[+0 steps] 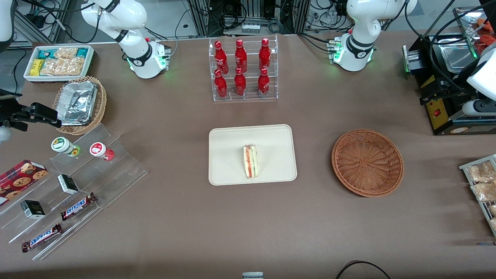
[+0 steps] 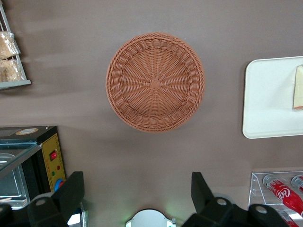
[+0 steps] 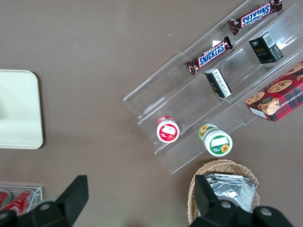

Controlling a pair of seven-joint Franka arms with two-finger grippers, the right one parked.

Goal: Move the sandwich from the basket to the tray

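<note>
The sandwich (image 1: 251, 161), a pale wedge with red and green layers, lies on the cream tray (image 1: 228, 147) at mid-table. Its edge shows in the left wrist view (image 2: 298, 87), on the tray (image 2: 267, 99). The reddish-brown wicker basket (image 1: 367, 162) stands empty beside the tray, toward the working arm's end; it also shows in the left wrist view (image 2: 155, 81). My left gripper (image 2: 137, 191) hangs high above the table between the basket and the arm's base, open and empty, with both dark fingers (image 2: 71, 191) wide apart.
A clear rack of red bottles (image 1: 243, 69) stands farther from the camera than the tray. A black machine with a yellow panel (image 1: 441, 104) and a wire rack of snack bags (image 1: 482, 182) sit at the working arm's end. An acrylic stand with Snickers bars (image 1: 77, 205) sits at the parked arm's end.
</note>
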